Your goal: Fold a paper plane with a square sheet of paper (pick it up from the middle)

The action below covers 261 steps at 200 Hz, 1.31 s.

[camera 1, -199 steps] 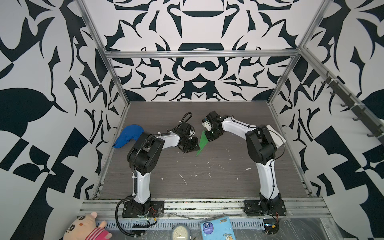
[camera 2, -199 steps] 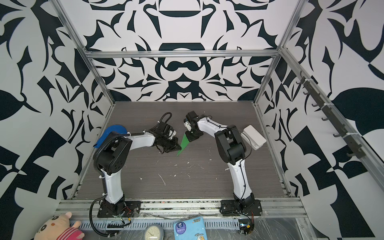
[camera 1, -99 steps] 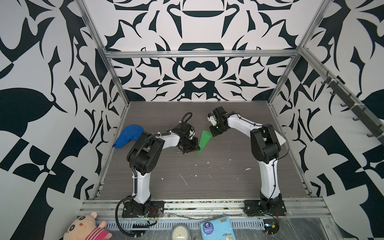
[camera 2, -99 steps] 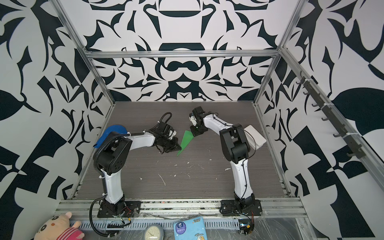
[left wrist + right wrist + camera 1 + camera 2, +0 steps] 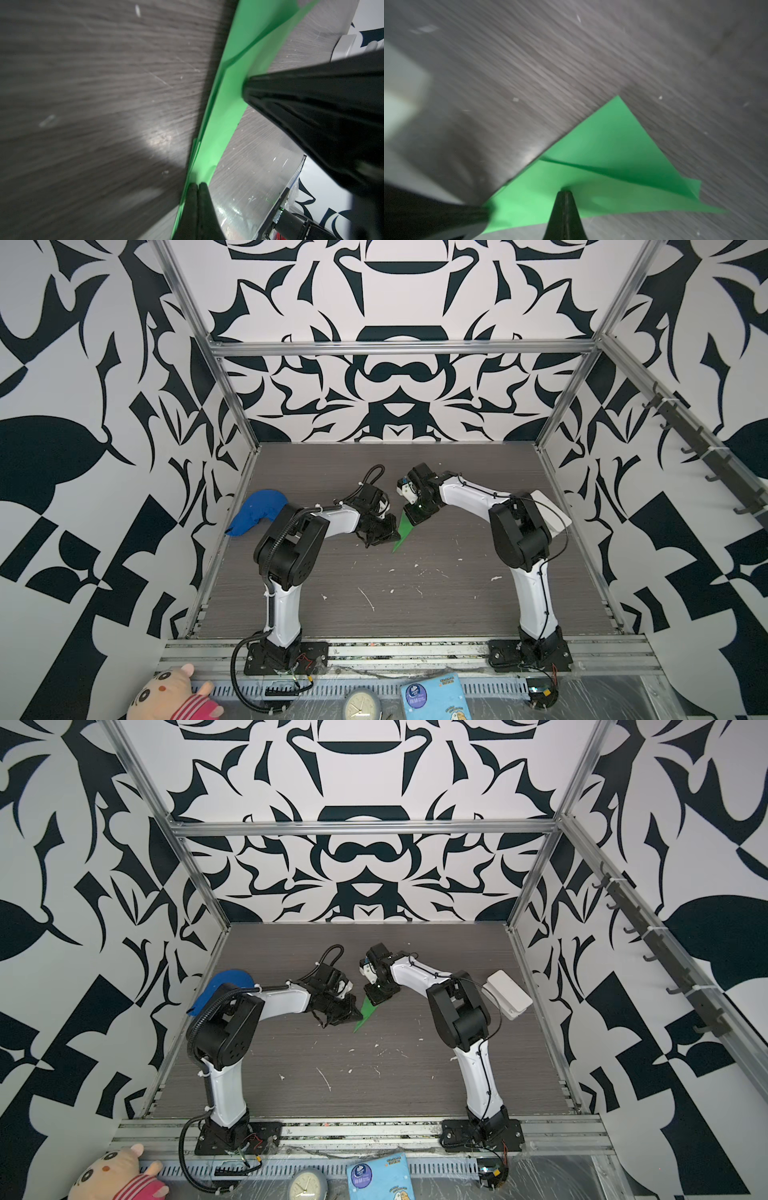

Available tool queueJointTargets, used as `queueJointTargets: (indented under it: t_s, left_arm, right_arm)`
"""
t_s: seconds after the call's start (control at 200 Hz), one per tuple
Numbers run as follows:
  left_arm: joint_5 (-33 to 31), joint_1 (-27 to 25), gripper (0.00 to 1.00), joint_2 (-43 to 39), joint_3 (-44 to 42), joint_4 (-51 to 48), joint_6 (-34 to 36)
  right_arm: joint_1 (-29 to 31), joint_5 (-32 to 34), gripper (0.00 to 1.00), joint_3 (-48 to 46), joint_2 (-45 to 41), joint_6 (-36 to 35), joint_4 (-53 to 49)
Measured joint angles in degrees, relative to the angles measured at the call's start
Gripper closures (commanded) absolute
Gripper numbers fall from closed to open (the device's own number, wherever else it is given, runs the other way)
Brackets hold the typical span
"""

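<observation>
Paper plane (image 5: 402,531) lies mid-table (image 5: 436,605) between both arms. Its long axis runs far to near, narrow point aimed at the front edge and slightly leftward. Left gripper (image 5: 394,536) and right gripper (image 5: 412,519) are both clenched, tips touching the green paper.

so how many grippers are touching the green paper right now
2. The left gripper, tips shut, touches the folded green paper toward its narrow end. The right gripper, tips shut, presses on its wider part. There are only two arms, so none is hidden.
</observation>
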Motion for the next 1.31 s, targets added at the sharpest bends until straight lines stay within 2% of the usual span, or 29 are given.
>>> queueJointTargets:
  t_s: [0.48, 0.715, 0.865, 0.995, 1.09, 1.195, 1.305]
  left_arm:
    - [0.33, 0.00, 1.00, 0.00, 0.00, -0.26, 0.24]
    - [0.37, 0.00, 1.00, 0.00, 0.00, -0.39, 0.24]
    - [0.37, 0.00, 1.00, 0.00, 0.00, -0.39, 0.24]
    - [0.35, 0.00, 1.00, 0.00, 0.00, -0.39, 0.26]
    - [0.35, 0.00, 1.00, 0.00, 0.02, -0.39, 0.26]
    - [0.37, 0.00, 1.00, 0.00, 0.02, -0.39, 0.26]
    - [0.37, 0.00, 1.00, 0.00, 0.02, -0.39, 0.24]
  right_arm:
    - [-7.96, 1.77, 1.00, 5.49, 3.39, 0.76, -0.68]
    - [-10.01, 5.62, 1.00, 6.47, 3.56, 2.97, -0.50]
    - [-10.01, 4.83, 1.00, -1.77, -4.87, 5.57, 1.20]
    - [-7.85, 0.37, 1.00, -10.99, -16.76, 10.19, 5.51]
    - [-5.07, -3.91, 1.00, -17.11, -22.47, 14.93, 11.13]
    - [-2.40, -8.70, 1.00, -23.04, -23.91, 20.31, 18.03]
    - [-1.05, -12.17, 1.00, -26.75, -21.73, 24.68, 22.34]
